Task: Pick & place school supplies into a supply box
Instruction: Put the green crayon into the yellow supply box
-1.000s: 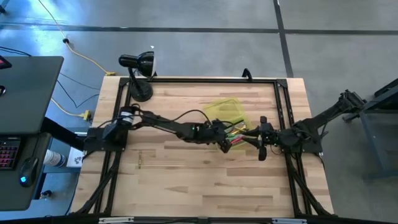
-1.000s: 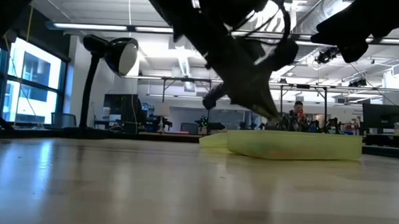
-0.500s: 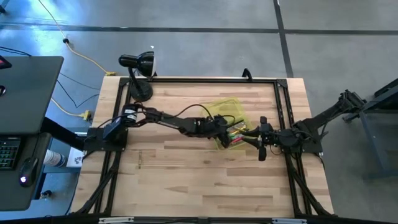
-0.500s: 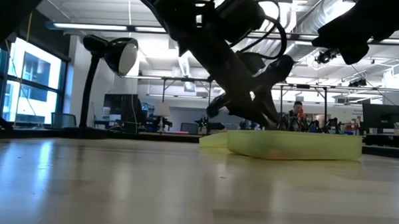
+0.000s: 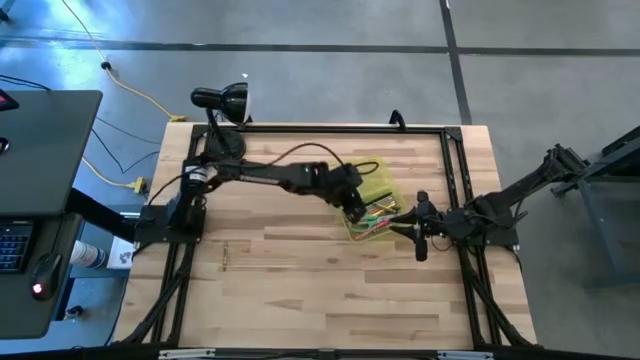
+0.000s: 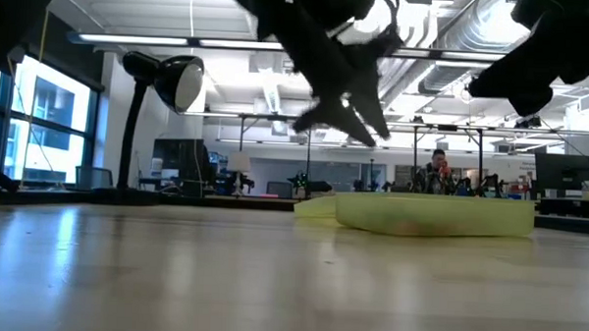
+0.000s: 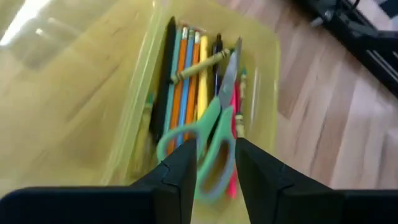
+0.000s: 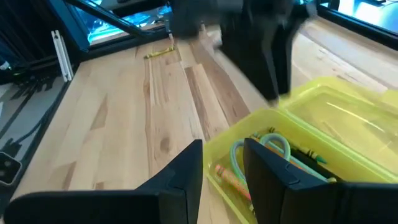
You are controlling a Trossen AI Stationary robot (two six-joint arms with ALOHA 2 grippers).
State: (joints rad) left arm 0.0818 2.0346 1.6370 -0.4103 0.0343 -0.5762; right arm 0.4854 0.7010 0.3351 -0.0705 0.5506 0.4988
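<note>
While the left gripper [image 5: 353, 207] hangs above the supply box [image 5: 385, 192] with its fingers [image 7: 180, 177] parted and nothing between them, the green-handled scissors [image 7: 208, 146] lie loose inside the box on top of the pens and pencils [image 7: 189, 81] (orange, yellow, blue, black). Box sits right of table centre, lid folded back toward 11 o'clock. Right gripper [image 5: 418, 238] waits at the box's 4 o'clock, just beside it, jaws apart, empty. Desk lamp [image 5: 222, 115] stands at the table's [image 5: 280, 280] far-left corner.
</note>
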